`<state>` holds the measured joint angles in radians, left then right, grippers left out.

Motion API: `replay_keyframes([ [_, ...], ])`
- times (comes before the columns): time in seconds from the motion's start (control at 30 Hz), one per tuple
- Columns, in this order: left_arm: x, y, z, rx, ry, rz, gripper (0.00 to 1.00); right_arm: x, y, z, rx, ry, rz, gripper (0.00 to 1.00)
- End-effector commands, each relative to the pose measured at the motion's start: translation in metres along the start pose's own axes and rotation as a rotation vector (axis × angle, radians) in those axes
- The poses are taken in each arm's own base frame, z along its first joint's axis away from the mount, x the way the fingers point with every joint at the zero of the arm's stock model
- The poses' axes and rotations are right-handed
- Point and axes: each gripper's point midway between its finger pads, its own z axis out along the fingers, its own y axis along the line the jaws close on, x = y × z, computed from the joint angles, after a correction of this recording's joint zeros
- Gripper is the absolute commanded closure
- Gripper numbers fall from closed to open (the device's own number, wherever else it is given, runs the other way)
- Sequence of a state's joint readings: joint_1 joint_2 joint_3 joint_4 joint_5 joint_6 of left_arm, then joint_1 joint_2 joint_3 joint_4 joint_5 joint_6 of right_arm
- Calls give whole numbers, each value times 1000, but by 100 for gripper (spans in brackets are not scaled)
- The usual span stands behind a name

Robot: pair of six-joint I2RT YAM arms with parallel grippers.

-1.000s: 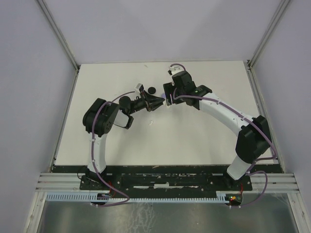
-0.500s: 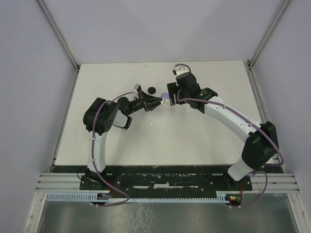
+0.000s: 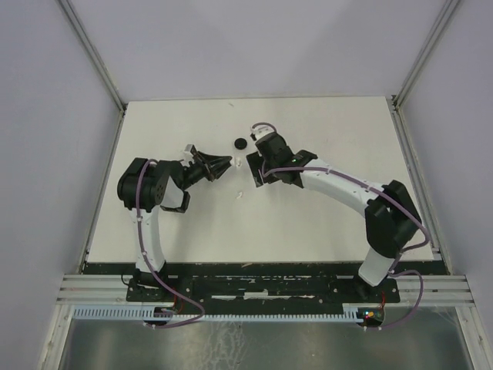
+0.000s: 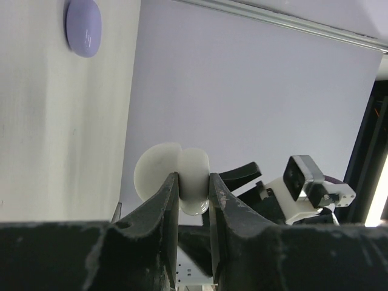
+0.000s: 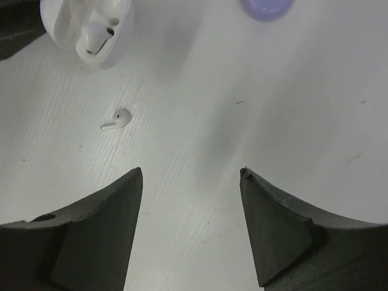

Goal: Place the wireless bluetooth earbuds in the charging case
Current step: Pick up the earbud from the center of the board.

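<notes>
My left gripper (image 4: 194,182) is shut on the open white charging case (image 4: 182,179) and holds it off the table; it shows in the top view too (image 3: 225,163). In the right wrist view the case (image 5: 91,27) is at the top left, lid open, with one white earbud seated inside. A second white earbud (image 5: 116,119) lies loose on the table just below the case, also seen from above (image 3: 239,195). My right gripper (image 5: 191,173) is open and empty above bare table, right of the loose earbud, and sits next to the case in the top view (image 3: 249,175).
A round lilac disc (image 4: 83,27) lies on the white table; it shows at the top edge of the right wrist view (image 5: 267,6). A round black disc (image 3: 240,142) lies behind the grippers. Grey walls (image 3: 92,54) enclose the table.
My left arm has drawn back to the left with the case. My right arm has swung left and down, its open gripper now over the table by the loose earbud.
</notes>
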<state>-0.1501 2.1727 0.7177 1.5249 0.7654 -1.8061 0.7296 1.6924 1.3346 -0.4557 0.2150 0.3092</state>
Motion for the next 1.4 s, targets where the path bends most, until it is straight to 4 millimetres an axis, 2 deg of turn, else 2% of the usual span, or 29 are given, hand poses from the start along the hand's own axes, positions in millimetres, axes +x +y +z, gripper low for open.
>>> replay_keyframes([
  [0.0,14,-60,-17,177,38,166,97,-6,46,20,-91,-9,-28,27],
  [0.17,2,-60,-33,166,-2,168,97,-2,75,42,-117,5,-33,33],
  [0.33,-5,-59,-45,154,-25,170,97,-3,86,61,-109,16,16,41],
  [0.57,-12,-58,-53,147,-40,172,97,4,91,81,-78,58,78,48],
  [0.83,-15,-58,-56,144,-45,174,97,14,94,87,-70,85,86,46],
  [1.37,-17,-58,-60,142,-54,179,97,33,91,106,22,116,-12,43],
])
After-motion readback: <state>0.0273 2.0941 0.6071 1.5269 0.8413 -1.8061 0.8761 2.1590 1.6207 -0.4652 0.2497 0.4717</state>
